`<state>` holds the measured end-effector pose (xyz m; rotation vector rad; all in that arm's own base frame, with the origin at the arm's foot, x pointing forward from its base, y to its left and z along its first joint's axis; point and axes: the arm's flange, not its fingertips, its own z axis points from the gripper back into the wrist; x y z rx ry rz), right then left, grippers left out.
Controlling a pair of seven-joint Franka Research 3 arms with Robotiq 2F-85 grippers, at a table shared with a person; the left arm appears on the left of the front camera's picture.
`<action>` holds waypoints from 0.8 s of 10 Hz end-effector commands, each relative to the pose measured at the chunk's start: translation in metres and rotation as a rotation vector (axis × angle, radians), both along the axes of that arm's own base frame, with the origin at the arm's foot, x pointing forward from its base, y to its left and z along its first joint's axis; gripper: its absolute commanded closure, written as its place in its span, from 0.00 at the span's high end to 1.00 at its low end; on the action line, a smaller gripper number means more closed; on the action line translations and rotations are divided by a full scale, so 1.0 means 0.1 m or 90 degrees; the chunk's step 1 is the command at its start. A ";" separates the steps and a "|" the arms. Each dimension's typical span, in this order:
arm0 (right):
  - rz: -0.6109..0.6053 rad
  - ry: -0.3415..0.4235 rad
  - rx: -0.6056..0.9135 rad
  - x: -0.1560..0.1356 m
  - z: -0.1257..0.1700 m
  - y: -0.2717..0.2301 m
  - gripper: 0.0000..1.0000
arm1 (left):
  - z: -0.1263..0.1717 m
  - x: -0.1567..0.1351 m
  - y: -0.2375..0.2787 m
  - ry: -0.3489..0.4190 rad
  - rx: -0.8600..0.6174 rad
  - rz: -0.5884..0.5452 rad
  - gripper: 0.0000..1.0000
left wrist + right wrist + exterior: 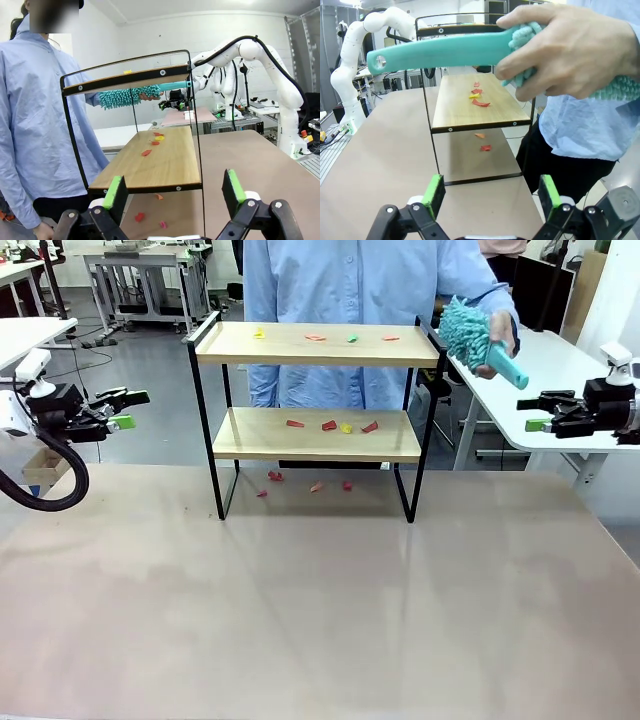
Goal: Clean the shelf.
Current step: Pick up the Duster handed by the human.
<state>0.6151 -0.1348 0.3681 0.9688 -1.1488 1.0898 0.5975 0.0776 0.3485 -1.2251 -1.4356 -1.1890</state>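
Observation:
The shelf point(316, 344) stands at the table's far middle, two wooden boards in a black frame, with small red, yellow and green scraps point(329, 426) on both boards and on the table beneath. A person behind it holds a teal duster point(470, 335) by its fluffy head, handle pointing toward my right gripper point(536, 412), which hovers open at the right, just short of the handle point(445, 51). My left gripper point(124, 408) hangs open at the left, apart from the shelf point(150, 160). The person's hand point(565, 55) grips the duster close above my right fingers point(434, 194).
The beige table point(320, 610) stretches bare in front of the shelf. White tables stand to the left point(25, 335) and right point(560, 370) behind. Scraps point(272, 478) lie between the shelf's legs.

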 end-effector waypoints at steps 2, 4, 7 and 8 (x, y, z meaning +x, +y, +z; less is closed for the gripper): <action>-0.004 -0.001 -0.002 0.01 0.01 0.00 1.00 | 0.01 -0.01 0.01 -0.001 0.003 -0.002 1.00; -0.004 -0.001 -0.002 0.01 0.01 0.00 1.00 | 0.01 -0.01 0.01 -0.001 0.003 -0.002 1.00; -0.004 -0.001 -0.002 0.01 0.01 0.00 1.00 | 0.01 -0.01 0.01 -0.001 0.003 -0.002 1.00; -0.004 -0.001 -0.002 0.01 0.01 0.00 1.00 | 0.01 -0.01 0.01 -0.001 0.003 -0.002 1.00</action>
